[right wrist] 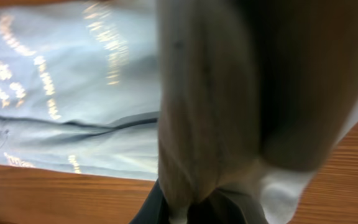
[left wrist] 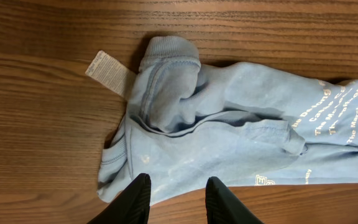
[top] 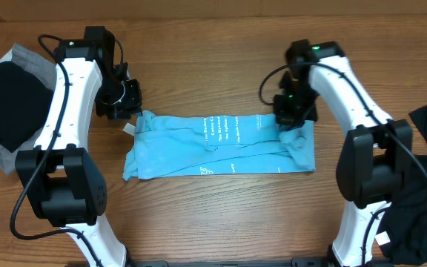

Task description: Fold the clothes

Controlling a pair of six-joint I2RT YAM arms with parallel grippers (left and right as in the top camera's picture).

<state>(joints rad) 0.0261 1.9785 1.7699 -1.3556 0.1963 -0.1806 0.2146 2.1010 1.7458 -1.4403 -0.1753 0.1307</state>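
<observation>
The light blue T-shirt [top: 221,144] lies on the wooden table as a long band, its lettering facing up. My right gripper [top: 291,119] is at the band's far right corner, shut on a bunch of the cloth. In the right wrist view that lifted fold [right wrist: 210,112] fills much of the right half of the frame and runs down into the gripper [right wrist: 191,208]. My left gripper [top: 128,104] hovers at the band's left end. The left wrist view shows the shirt's rumpled left end [left wrist: 185,118] and its white tag [left wrist: 107,71]. That gripper [left wrist: 176,190] stands open over the cloth edge, holding nothing.
A black garment [top: 2,93] rests on grey cloth [top: 28,59] at the far left. Another black garment [top: 421,185] hangs over the table's right side. Bare wood [top: 221,215] shows in front of the shirt.
</observation>
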